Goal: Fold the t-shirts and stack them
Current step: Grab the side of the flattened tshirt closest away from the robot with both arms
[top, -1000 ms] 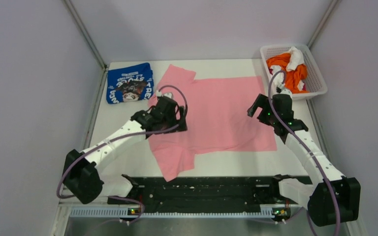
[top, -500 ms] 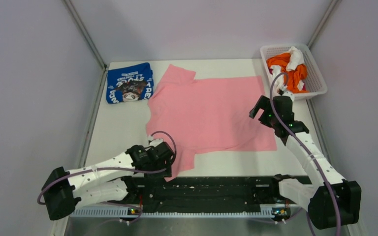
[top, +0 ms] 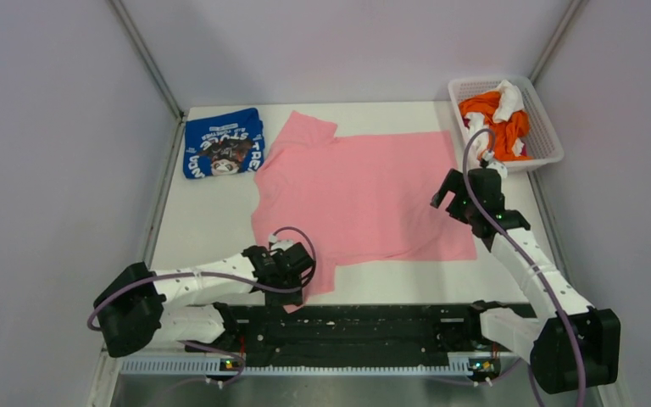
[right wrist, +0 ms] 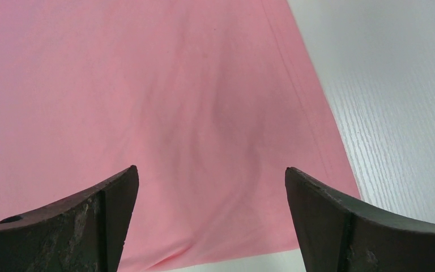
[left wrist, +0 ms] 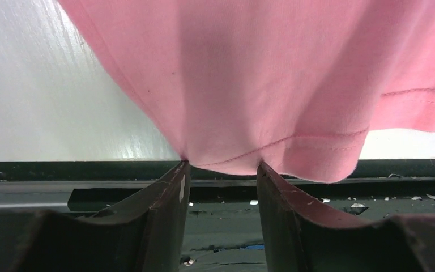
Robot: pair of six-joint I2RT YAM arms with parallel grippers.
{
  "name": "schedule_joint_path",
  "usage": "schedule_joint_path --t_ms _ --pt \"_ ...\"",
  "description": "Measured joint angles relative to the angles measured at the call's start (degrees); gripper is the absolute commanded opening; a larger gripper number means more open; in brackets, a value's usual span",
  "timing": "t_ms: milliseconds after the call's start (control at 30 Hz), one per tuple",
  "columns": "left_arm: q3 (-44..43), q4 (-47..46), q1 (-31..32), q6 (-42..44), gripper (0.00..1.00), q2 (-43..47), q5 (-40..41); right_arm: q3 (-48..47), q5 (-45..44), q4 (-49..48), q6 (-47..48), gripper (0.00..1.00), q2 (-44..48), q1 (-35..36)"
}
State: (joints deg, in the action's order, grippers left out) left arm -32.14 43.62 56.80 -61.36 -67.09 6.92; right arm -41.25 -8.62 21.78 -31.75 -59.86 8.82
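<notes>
The pink t-shirt (top: 364,191) lies spread flat in the middle of the table, neck to the left. Its near sleeve reaches the table's front edge. My left gripper (top: 295,280) sits low at that sleeve, half open and closing, with its fingertips (left wrist: 181,170) touching the sleeve hem (left wrist: 272,141); no cloth lies between the fingers. My right gripper (top: 447,195) hovers wide open over the shirt's right hem, with pink cloth (right wrist: 175,85) below it. The blue t-shirt (top: 223,144) lies folded at the back left, its lettering up.
A white lattice basket (top: 551,140) at the back right holds orange and white cloth (top: 496,114). A black rail (top: 373,322) runs along the table's front edge, just under the left gripper. Grey walls close in both sides.
My left arm has swung back from the shirt's left middle to the near sleeve at the front edge, then shifted slightly right. The right gripper has barely moved.
</notes>
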Motion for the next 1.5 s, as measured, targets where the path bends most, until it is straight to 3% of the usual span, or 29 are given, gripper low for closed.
schedule_joint_path --t_ms 133,300,533,933,1000,1267,1500 --pt "-2.0 1.0 0.2 0.2 0.32 -3.8 0.0 0.3 -0.6 0.1 -0.1 0.99 -0.7 0.0" --pt "-7.6 3.7 0.7 0.5 0.0 -11.6 0.4 0.5 -2.0 0.3 -1.1 0.99 -0.9 0.0" --pt "-11.5 6.7 0.8 0.4 0.0 -16.2 3.5 2.0 -4.9 0.3 -2.6 0.99 -0.4 -0.1" --pt "-7.7 6.2 0.5 1.2 0.0 -11.3 5.4 9.0 -14.2 9.2 -13.5 0.98 8.5 -0.3" --pt "-6.9 5.7 0.4 1.5 0.0 -10.3 4.7 11.8 -14.5 11.1 -15.1 0.95 11.2 -0.3" --pt "-6.6 5.2 0.3 1.6 0.0 -9.8 4.2 21.5 -15.9 14.4 -22.1 0.69 21.0 -0.4" --pt "-6.6 5.0 0.2 1.6 0.0 -9.7 3.8 23.3 -16.4 11.0 -25.1 0.58 16.3 -0.4"
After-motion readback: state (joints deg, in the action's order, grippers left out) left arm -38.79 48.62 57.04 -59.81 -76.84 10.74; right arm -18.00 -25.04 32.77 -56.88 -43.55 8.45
